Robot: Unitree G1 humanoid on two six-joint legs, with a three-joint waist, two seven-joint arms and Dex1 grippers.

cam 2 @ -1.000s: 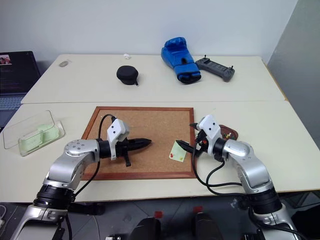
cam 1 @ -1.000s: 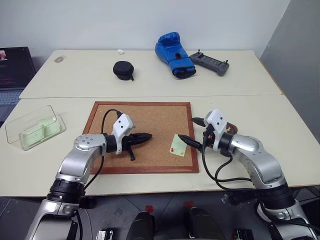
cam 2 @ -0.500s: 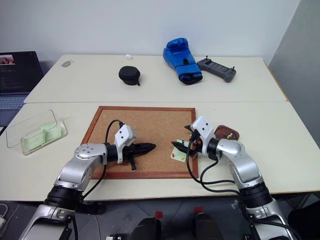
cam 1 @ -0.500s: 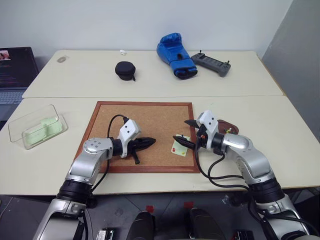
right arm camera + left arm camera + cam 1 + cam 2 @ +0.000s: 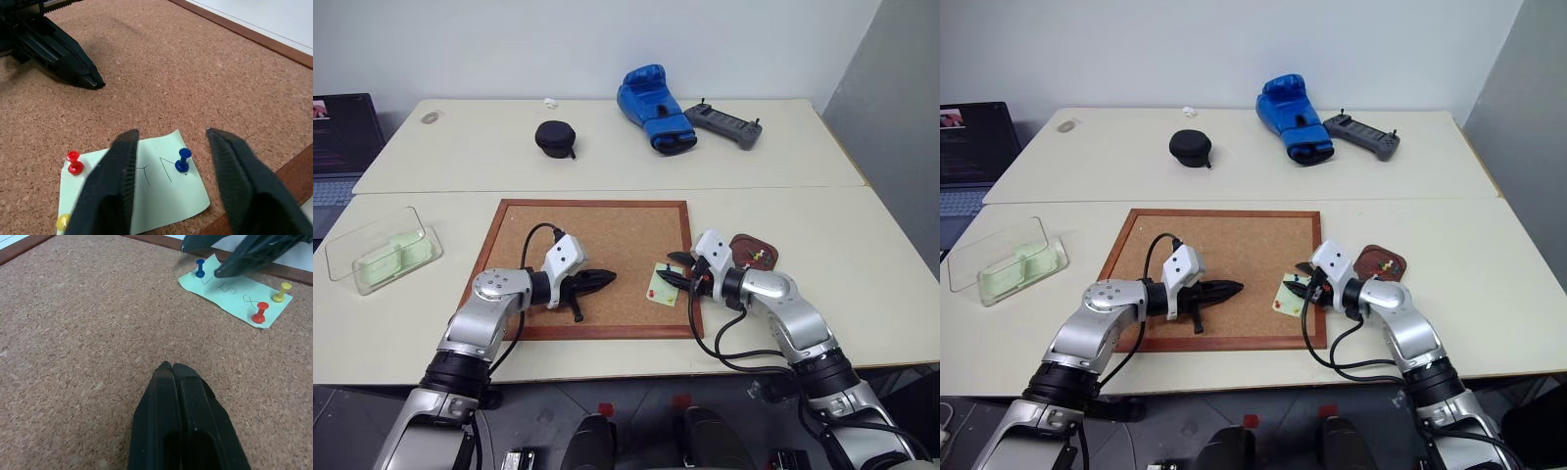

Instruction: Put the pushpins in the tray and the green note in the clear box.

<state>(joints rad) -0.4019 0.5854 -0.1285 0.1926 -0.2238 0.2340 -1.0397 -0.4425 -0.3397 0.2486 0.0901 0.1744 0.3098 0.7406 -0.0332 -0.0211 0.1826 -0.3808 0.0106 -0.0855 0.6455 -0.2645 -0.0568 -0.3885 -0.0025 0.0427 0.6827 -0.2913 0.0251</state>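
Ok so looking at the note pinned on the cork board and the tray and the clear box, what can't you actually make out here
- Handwriting on the green note: right wrist view, partly covered by the right end effector; illegible.
- Yellow pin: same view, hidden partly behind a finger.
- Tray contents: head views, specks too small to identify.
- Clear box: pale green contents inside, blurred through the wall; count unclear.
- Right end effector's contact with the blue pushpin: undeterminable.

left hand [image 5: 172, 368] closed | over cork board [image 5: 73, 333] | green note [image 5: 234, 291] pinned
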